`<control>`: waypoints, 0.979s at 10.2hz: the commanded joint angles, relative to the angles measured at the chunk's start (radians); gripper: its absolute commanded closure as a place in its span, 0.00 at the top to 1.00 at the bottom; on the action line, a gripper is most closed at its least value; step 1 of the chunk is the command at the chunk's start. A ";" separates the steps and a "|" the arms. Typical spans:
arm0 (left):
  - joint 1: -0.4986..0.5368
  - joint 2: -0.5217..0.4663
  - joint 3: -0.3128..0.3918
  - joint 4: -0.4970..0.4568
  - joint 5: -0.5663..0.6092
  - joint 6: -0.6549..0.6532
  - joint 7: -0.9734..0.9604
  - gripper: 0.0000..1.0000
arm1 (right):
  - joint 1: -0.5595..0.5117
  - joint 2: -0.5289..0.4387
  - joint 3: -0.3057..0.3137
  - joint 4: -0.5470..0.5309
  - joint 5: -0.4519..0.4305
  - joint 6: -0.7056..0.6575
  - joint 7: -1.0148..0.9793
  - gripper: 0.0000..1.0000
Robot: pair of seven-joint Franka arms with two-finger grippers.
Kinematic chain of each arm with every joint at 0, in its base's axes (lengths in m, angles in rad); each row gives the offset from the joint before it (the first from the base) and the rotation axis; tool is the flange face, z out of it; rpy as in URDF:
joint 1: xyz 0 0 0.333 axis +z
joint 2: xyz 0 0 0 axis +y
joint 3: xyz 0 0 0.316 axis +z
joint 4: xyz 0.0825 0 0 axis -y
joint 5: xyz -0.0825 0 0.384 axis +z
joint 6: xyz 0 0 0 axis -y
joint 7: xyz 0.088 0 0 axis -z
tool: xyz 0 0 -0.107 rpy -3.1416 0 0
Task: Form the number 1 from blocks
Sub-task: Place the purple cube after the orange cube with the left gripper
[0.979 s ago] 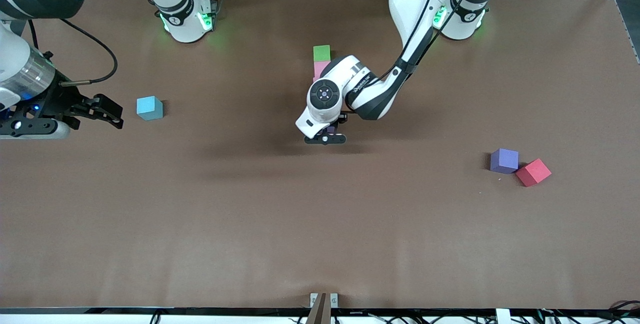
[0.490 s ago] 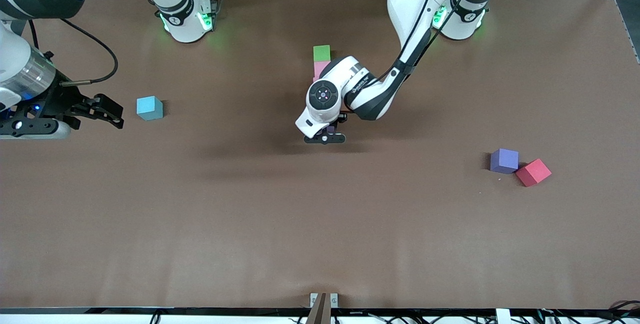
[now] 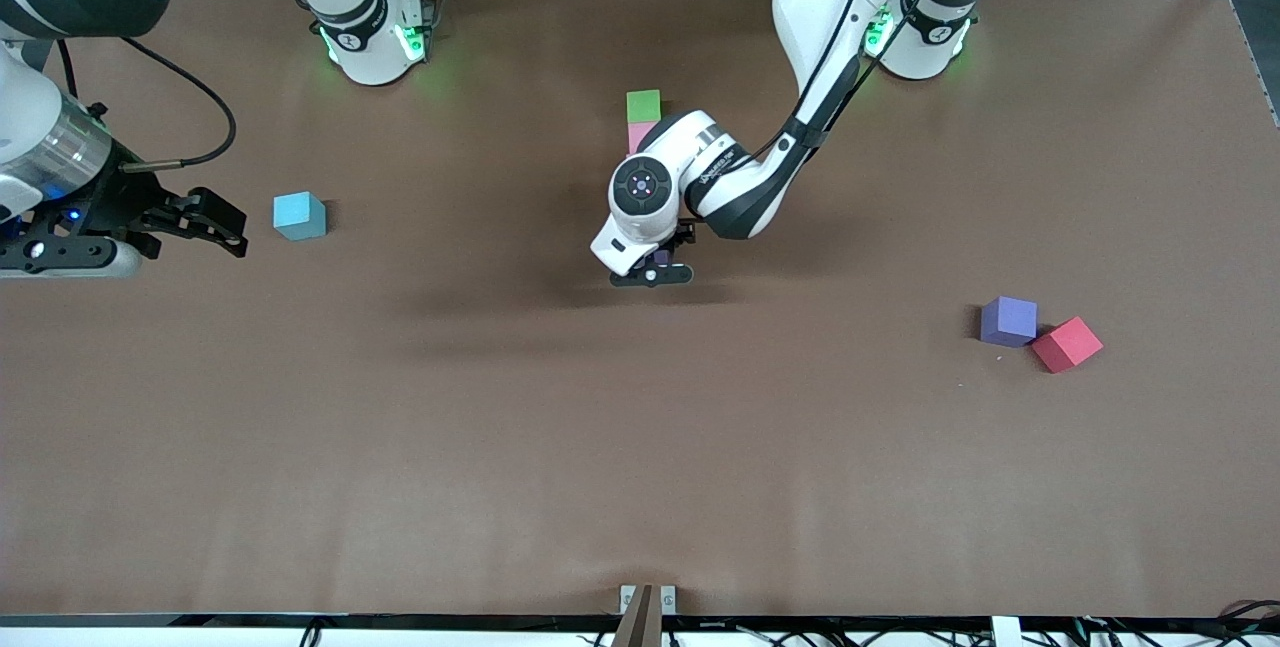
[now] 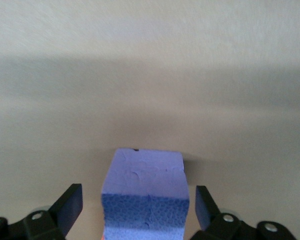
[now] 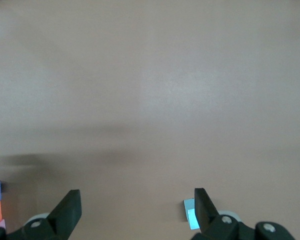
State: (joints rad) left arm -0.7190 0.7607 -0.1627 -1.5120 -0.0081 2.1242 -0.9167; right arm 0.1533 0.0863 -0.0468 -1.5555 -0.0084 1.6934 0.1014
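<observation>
A column of blocks runs down the middle of the table. The green block (image 3: 643, 105) is farthest from the front camera, with a pink block (image 3: 636, 136) touching it on the nearer side. The left arm's wrist hides the middle of the column. A purple block (image 4: 146, 187) rests on the table at the column's near end. My left gripper (image 3: 652, 273) (image 4: 138, 200) straddles it, open, with a gap on each side. My right gripper (image 3: 215, 221) (image 5: 136, 205) waits open and empty near the right arm's end of the table.
A light blue cube (image 3: 299, 215) (image 5: 190, 212) sits just beside the right gripper. Toward the left arm's end, another purple cube (image 3: 1008, 320) touches a red cube (image 3: 1066, 344). The brown table (image 3: 640, 447) ends close to the front camera.
The left gripper's fingers have parted and let go of the purple block, which now stands on the table. The left wrist barely moved. The right arm has not moved.
</observation>
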 commanded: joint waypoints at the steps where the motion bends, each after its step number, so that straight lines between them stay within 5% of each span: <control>1: -0.008 -0.125 0.063 0.003 0.046 -0.091 -0.066 1.00 | -0.017 -0.013 0.015 -0.003 -0.004 0.000 -0.011 1.00; 5: 0.045 -0.296 0.192 0.001 0.069 -0.237 0.054 1.00 | -0.014 -0.016 0.016 0.002 -0.008 -0.001 -0.005 1.00; 10: 0.479 -0.484 0.106 0.000 0.114 -0.343 0.488 1.00 | -0.058 -0.022 0.015 0.099 -0.018 -0.131 -0.005 1.00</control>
State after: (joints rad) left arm -0.3659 0.3367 0.0022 -1.4775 0.1014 1.7927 -0.5403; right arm 0.1366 0.0770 -0.0479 -1.4919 -0.0182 1.6152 0.1016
